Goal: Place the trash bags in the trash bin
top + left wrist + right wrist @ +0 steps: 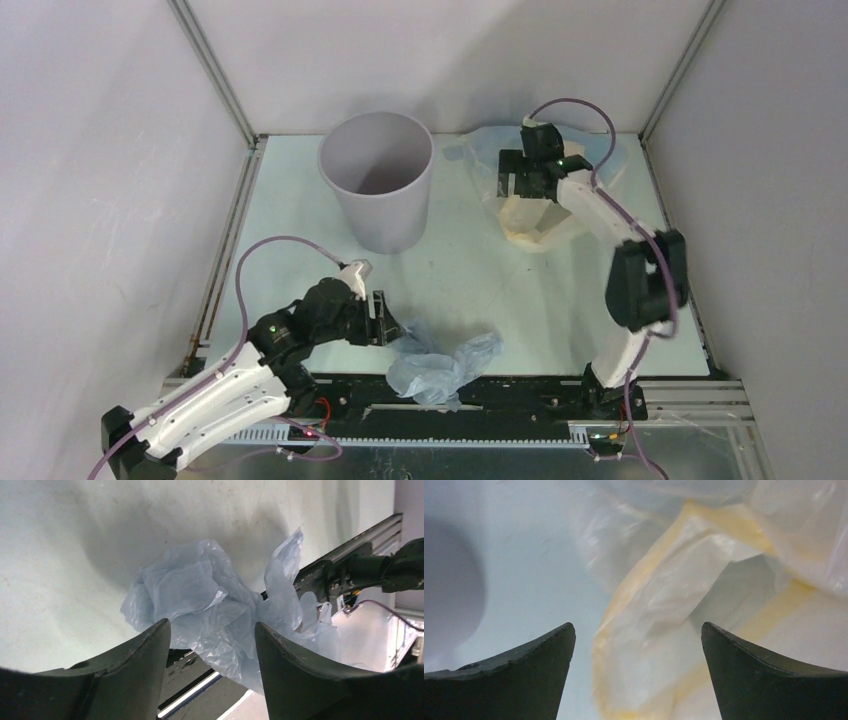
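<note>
Your trash bin (378, 180) stands upright at the far left-centre of the table (470, 280). Right of it, the cream-yellow bag (535, 222) lies beneath your right gripper (636, 625), whose jaws are spread wide. The crumpled blue-grey bag (200, 595) lies at the near edge. Your left gripper (212, 624) straddles its film, jaws apart, probably not pinching yet. Nothing blocks the way to the bin.

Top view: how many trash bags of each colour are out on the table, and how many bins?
Blue-grey bag: 1, crumpled at the near edge
Cream-yellow bag: 1, far right
Pale blue bag: 1, spread flat, far right
Grey bin: 1, no bag seen inside
Total: 4 things (3 bags, 1 bin)
</note>
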`<state>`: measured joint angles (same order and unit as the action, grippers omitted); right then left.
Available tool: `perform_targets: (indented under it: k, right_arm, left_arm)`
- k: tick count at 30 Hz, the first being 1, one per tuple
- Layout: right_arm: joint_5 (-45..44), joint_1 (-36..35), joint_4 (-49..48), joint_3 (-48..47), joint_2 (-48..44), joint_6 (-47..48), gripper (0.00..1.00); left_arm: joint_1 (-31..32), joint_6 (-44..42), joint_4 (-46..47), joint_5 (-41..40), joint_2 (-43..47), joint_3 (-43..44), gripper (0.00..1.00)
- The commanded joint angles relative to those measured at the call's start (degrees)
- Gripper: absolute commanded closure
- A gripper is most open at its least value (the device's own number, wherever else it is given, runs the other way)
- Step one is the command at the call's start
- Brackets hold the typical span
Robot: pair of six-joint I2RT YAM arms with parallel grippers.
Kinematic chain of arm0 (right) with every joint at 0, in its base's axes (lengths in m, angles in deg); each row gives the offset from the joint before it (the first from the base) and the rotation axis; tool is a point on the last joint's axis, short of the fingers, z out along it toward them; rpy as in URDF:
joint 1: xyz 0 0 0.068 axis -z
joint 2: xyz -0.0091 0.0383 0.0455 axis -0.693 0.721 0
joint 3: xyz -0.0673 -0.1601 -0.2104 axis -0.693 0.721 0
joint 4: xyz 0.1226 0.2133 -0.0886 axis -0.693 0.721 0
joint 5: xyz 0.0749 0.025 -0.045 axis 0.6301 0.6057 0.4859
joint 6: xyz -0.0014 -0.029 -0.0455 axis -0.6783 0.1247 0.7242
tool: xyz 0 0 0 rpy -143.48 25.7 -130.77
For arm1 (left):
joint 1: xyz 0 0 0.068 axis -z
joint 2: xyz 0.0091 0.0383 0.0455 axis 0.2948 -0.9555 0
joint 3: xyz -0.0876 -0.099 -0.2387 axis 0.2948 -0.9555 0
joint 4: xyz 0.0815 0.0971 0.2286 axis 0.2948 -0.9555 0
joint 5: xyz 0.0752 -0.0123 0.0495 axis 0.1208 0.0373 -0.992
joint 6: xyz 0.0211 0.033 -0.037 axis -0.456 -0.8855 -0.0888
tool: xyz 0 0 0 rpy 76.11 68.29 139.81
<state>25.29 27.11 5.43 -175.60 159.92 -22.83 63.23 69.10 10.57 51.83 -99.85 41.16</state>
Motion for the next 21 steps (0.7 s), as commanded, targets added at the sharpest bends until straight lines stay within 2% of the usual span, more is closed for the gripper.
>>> perform_targets:
  k: [1, 4, 8, 13, 21]
  right_arm:
    - [3.5, -5.7, -1.6, 7.5, -16.3, 2.3, 0.0]
    - [4.1, -11.1, 0.1, 12.0, -23.3, 3.1, 0.0]
    - [7.8, -19.8, 1.8, 17.0, -31.5, 5.8, 0.1]
    - [10.1, -33.7, -0.4, 23.3, -41.4, 7.1, 0.16]
    - [11.4, -57.8, -2.4, 26.3, -45.5, 10.5, 0.16]
  left_arm:
    - [-0.5, 3.5, 5.1, 0.7, 2.7, -2.2, 0.32]
    - [-0.6, 4.7, 5.5, 0.5, 5.1, -3.4, 0.35]
    - [-0.6, 5.7, 5.4, 0.6, 6.3, -4.1, 0.37]
    - [-0.6, 7.0, 5.3, -0.5, 5.9, -4.9, 0.38]
    - [-0.6, 6.7, 5.1, -1.2, 5.4, -4.9, 0.35]
